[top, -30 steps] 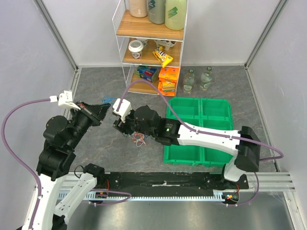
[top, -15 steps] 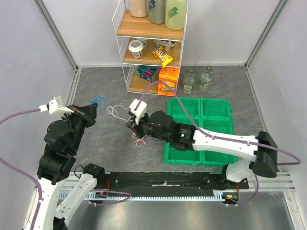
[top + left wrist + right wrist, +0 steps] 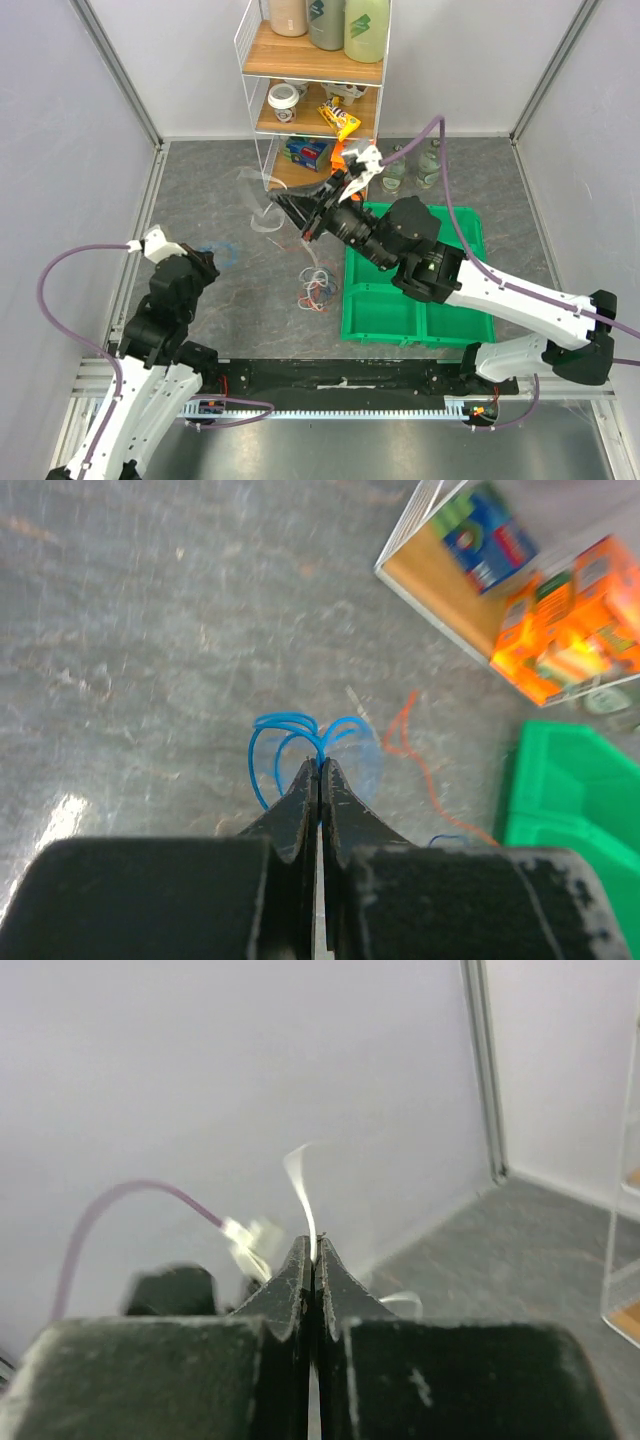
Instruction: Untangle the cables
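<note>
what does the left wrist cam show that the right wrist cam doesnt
Only the left wrist view: the left gripper shut on the blue cable, an orange cable lying on the table, the green bin, and snack boxes on the wire shelf.
Only the right wrist view: the right gripper shut on the white cable, held up against the wall, with a purple hose behind.
Both: closed fingers pinching a cable, the grey table and part of the wire shelf.
</note>
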You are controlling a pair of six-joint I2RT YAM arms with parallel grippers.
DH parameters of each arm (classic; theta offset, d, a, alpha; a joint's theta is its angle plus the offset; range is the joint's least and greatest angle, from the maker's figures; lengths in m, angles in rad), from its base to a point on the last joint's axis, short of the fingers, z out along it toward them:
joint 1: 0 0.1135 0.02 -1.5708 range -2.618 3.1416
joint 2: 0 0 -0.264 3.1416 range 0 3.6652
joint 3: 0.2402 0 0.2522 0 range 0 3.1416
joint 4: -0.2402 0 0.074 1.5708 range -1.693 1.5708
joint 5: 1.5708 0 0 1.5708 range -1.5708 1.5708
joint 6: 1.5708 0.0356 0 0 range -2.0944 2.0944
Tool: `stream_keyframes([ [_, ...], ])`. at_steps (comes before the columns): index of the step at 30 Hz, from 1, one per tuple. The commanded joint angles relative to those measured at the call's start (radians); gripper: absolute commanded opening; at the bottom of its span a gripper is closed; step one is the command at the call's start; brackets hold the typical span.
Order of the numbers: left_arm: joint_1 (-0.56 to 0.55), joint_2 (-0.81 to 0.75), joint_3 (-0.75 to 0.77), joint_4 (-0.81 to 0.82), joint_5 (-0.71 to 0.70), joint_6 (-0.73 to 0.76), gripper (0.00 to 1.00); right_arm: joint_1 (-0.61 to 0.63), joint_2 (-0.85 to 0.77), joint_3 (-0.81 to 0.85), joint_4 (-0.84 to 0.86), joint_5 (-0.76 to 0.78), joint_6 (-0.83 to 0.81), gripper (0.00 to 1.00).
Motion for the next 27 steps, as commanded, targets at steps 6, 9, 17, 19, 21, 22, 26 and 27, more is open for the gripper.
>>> stream_keyframes([
  [6, 0.003, 0.022, -0.141, 0.077, 0.094, -0.100, 0.02, -0.043, 0.138, 0.271, 0.147, -0.121, 0.152, 0.00],
  [9, 0.005, 0.025, -0.137, 0.089, 0.157, -0.089, 0.02, -0.043, 0.209, 0.370, 0.112, -0.142, 0.150, 0.00],
  [17, 0.003, 0.089, -0.101, 0.113, 0.323, 0.004, 0.02, -0.043, 0.318, 0.542, -0.003, -0.113, 0.124, 0.00],
  [19, 0.003, 0.088, -0.088, 0.094, 0.339, 0.027, 0.04, -0.043, 0.331, 0.565, -0.020, -0.116, 0.121, 0.00],
  [21, 0.005, 0.059, -0.068, 0.094, 0.391, 0.064, 0.19, -0.043, 0.345, 0.588, -0.046, -0.115, 0.123, 0.00],
  [22, 0.003, 0.025, -0.065, 0.103, 0.411, 0.073, 0.32, -0.043, 0.350, 0.595, -0.054, -0.113, 0.121, 0.00],
  [26, 0.003, -0.070, -0.054, 0.142, 0.482, 0.096, 0.73, -0.043, 0.345, 0.583, -0.076, -0.098, 0.129, 0.00],
  [27, 0.003, -0.084, -0.048, 0.148, 0.502, 0.102, 0.77, -0.043, 0.342, 0.580, -0.082, -0.098, 0.130, 0.00],
])
